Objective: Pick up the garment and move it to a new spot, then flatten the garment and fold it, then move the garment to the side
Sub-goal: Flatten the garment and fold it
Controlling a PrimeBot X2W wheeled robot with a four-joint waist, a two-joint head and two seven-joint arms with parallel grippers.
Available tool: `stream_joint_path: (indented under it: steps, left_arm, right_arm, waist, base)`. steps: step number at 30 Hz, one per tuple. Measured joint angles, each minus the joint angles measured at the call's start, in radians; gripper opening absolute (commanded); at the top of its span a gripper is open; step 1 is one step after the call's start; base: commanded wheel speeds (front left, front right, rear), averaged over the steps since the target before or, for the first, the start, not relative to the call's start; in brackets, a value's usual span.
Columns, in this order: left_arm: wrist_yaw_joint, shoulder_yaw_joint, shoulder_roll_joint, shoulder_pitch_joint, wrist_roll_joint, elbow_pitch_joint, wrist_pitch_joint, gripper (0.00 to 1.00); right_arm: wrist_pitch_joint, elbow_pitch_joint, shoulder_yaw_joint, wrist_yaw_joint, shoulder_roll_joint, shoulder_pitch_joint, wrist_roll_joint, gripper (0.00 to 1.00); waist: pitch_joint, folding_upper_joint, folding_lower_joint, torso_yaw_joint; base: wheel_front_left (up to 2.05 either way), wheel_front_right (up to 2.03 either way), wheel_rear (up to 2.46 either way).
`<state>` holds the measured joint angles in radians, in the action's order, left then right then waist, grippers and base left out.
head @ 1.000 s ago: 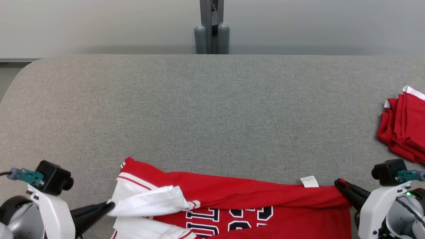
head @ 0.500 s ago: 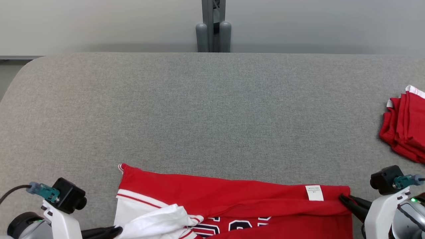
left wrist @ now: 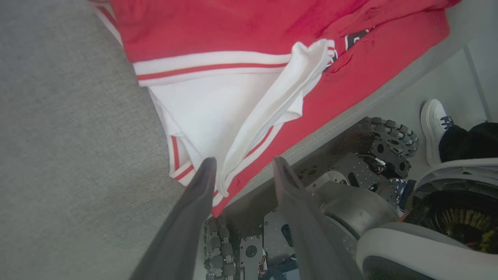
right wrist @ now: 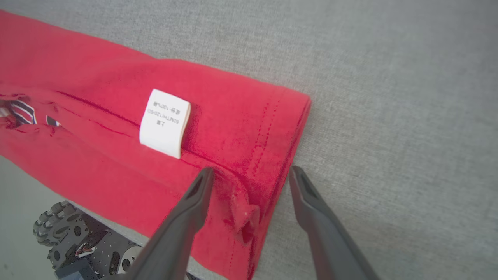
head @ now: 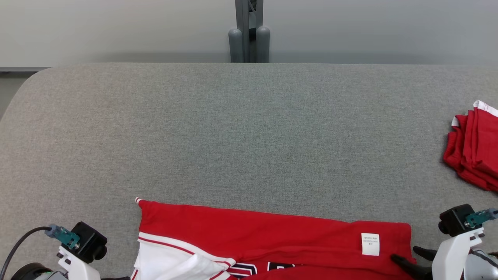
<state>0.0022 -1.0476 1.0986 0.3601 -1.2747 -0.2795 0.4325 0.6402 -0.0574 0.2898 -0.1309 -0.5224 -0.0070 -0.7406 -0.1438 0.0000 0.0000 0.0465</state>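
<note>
Both spread, left gripper [left wrist: 244,160], right gripper [right wrist: 252,169], astride garment [head: 272,229]

The shirt [head: 272,229] is bright red. Just ahead of the left claw [left wrist: 243,163], whose fingers are dark grey, the sleeve [left wrist: 218,105] is white with thin red stripes along its edges. Further ahead, the lettering [head: 239,268] is dark navy outlined in white. The right claw [right wrist: 251,171] is dark grey too. Just ahead of it, the red cloth carries a white label [right wrist: 165,122] printed in small dark characters. The table [head: 249,136] under both claws is a speckled mid-grey weave. Well off the right claw's outer side lies a red pile [head: 472,151] with a white edge. To the right in the left claw's own view, a shoe [left wrist: 433,124] is white with dark blue laces.
</note>
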Motion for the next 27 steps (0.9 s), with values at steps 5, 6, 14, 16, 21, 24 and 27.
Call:
stream_joint_path:
  steps: [5,6,14,16,21,24,27]
  left_arm:
    - [0.022,0.006,0.009,-0.002,0.000,-0.002,0.002,1.00]
    - [0.028,0.014,0.014,-0.001,0.000,-0.002,-0.009,1.00]
    - [0.129,0.150,-0.058,0.058,0.086,0.072,-0.283,1.00]
    - [0.159,0.179,-0.108,0.066,0.122,0.103,-0.379,1.00]
    - [0.223,0.235,-0.243,0.078,0.217,0.199,-0.633,1.00]
    - [0.263,0.291,-0.329,0.065,0.281,0.255,-0.690,1.00]
    - [0.296,0.440,-0.445,0.020,0.417,0.272,-0.693,1.00]
  right_arm:
    - [0.024,0.023,-0.092,0.000,0.035,0.008,0.045,1.00]
    - [0.024,0.031,-0.106,0.000,0.038,0.008,0.061,1.00]
    - [-0.159,0.083,-0.226,0.000,0.123,-0.021,0.162,1.00]
    - [-0.238,0.082,-0.242,0.000,0.151,-0.031,0.193,1.00]
    - [-0.503,0.070,-0.261,0.000,0.230,-0.057,0.277,1.00]
    - [-0.651,0.045,-0.260,0.000,0.276,-0.059,0.328,1.00]
    - [-0.779,0.012,-0.265,0.000,0.315,-0.057,0.383,1.00]
  waist:
    - [0.003,0.0000,0.0000,0.002]
    - [0.004,0.0000,0.0000,0.002]
    - [0.014,0.0000,0.0000,0.005]
    - [0.015,0.0000,0.0000,0.006]
    - [0.022,0.0000,0.0000,0.000]
    - [0.028,0.0000,0.0000,-0.008]
    - [0.034,0.0000,0.0000,-0.014]
  base:
    - [0.00,0.00,0.00]
    - [0.00,0.00,0.00]
    - [0.00,0.00,0.00]
    - [0.00,0.00,0.00]
    - [0.00,0.00,0.00]
    - [0.00,0.00,0.00]
    - [0.00,0.00,0.00]
